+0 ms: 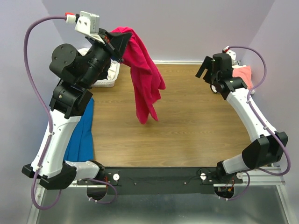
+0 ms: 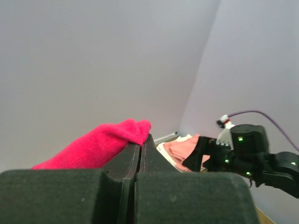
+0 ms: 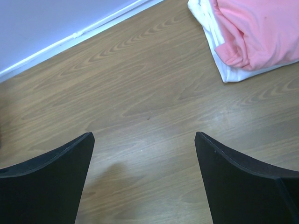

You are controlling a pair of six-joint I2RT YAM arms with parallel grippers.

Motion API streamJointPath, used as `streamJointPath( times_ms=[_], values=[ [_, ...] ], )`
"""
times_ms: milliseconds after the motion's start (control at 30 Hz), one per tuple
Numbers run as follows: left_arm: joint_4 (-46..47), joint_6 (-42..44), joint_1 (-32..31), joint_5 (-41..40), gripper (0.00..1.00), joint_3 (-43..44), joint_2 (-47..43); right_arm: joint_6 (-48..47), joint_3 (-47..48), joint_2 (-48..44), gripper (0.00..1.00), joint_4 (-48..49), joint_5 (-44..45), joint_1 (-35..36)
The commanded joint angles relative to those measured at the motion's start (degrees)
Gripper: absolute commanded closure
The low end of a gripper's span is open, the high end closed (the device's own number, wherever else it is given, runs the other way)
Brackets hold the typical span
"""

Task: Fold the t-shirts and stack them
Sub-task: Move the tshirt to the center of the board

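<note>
A crimson-red t-shirt [image 1: 145, 84] hangs in the air over the back left of the table, its lower end dangling just above the wood. My left gripper [image 1: 120, 43] is raised high and shut on the shirt's top edge. In the left wrist view the red t-shirt [image 2: 100, 145] bunches over the closed gripper [image 2: 144, 138]. My right gripper [image 1: 204, 71] stands open at the back right, over bare wood [image 3: 145, 140]. Beside it a salmon-pink t-shirt [image 3: 257, 32] lies folded on a white t-shirt [image 3: 211, 32], also visible as a stack [image 1: 243, 74] from above.
A white lattice basket [image 1: 108, 78] sits at the back left, partly hidden by the left arm. A blue cloth [image 1: 81, 135] lies along the table's left edge. Purple walls close in the back and sides. The wooden table [image 1: 187, 130] fills the middle.
</note>
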Motion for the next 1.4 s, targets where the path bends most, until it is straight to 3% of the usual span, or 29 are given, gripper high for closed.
streamJointPath(
  times_ms=[0,167,300,400,633,833,1033,1167,1367],
  values=[
    [6.56,2.86,-1.06,6.25,1.00,0.23,-0.07,0.08,-0.85,-0.56,0.03,-1.38,0.45,-0.11],
    [7.60,0.32,-1.50,11.44,1.00,-5.54,1.25,0.08,-2.16,-0.47,0.03,-1.38,-2.54,-0.11],
    [10.15,-1.70,-2.47,9.43,1.00,-13.82,2.22,0.34,-6.02,-1.17,0.03,-1.29,-5.09,-0.20],
    [11.74,-3.37,-2.73,5.21,1.00,-18.66,4.67,1.13,-10.50,-2.57,0.04,-1.12,-8.78,-0.11],
    [12.53,-7.76,-2.64,-19.81,1.00,-23.06,14.24,-1.32,-21.58,-7.23,0.10,1.69,-16.16,1.56],
    [10.16,-10.66,-2.64,-27.57,1.00,-19.90,21.01,-5.90,-27.47,-8.73,0.15,2.40,-18.01,9.72],
    [1.38,-12.07,-2.64,-32.15,1.00,-10.94,27.96,-2.83,-29.15,-1.98,0.39,2.40,-17.15,22.02],
    [-1.70,-11.99,-2.47,-31.99,1.00,-5.93,32.35,-0.10,-28.62,3.21,0.41,2.40,-14.15,30.10],
    [-5.48,-13.30,-0.80,-29.62,1.00,-3.11,35.17,1.75,-26.87,9.53,0.36,3.45,-13.97,36.26]
  ],
)
